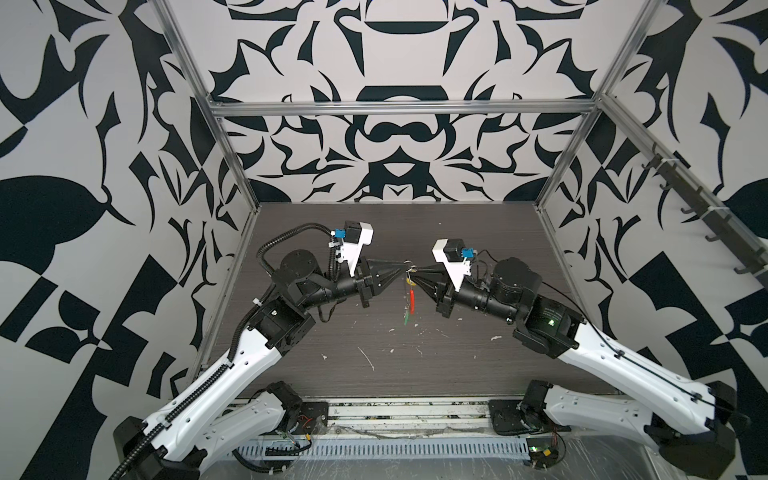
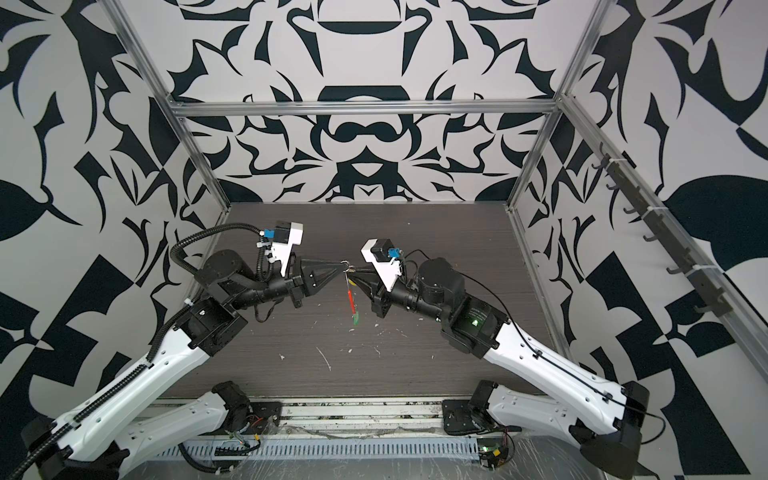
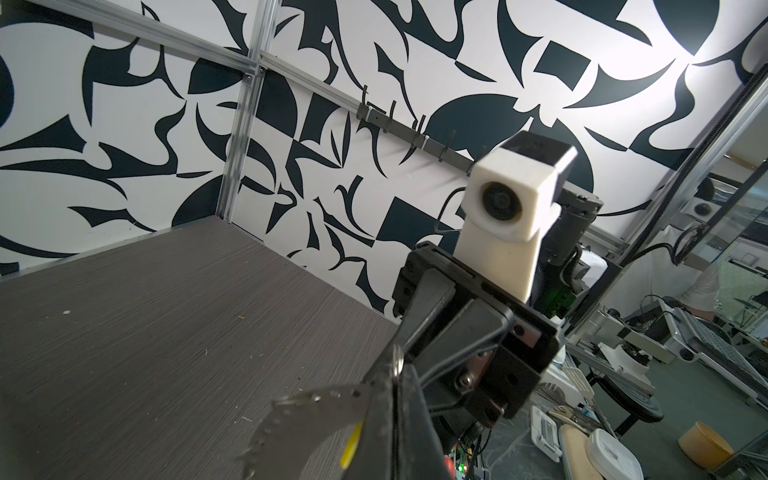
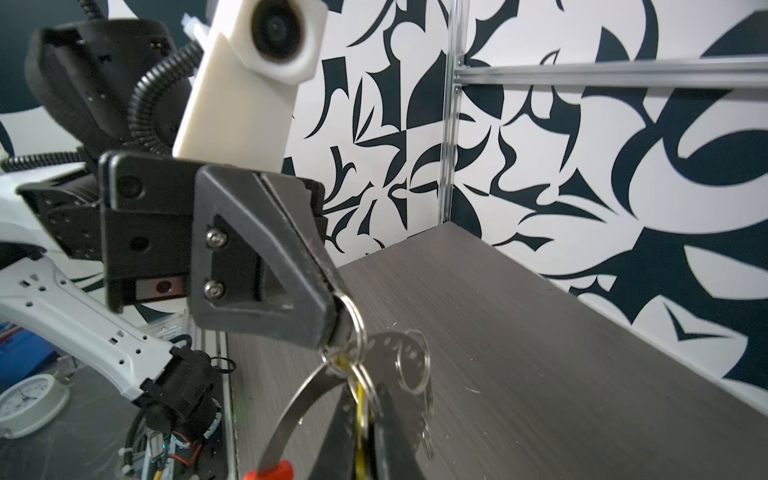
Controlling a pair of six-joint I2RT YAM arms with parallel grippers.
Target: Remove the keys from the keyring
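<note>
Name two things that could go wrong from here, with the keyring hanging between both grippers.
1. The left gripper pinches only a thin metal loop at its very tip; a pull could slip it free, dropping the keyring.
2. The right gripper is shut on the yellow key beside that loop; pulling may snag, not free it.

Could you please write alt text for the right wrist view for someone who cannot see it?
The left claw, shut on a small metal ring, holds up the grey keyring above a dark table, while the right claw pinches the yellow key.
</note>
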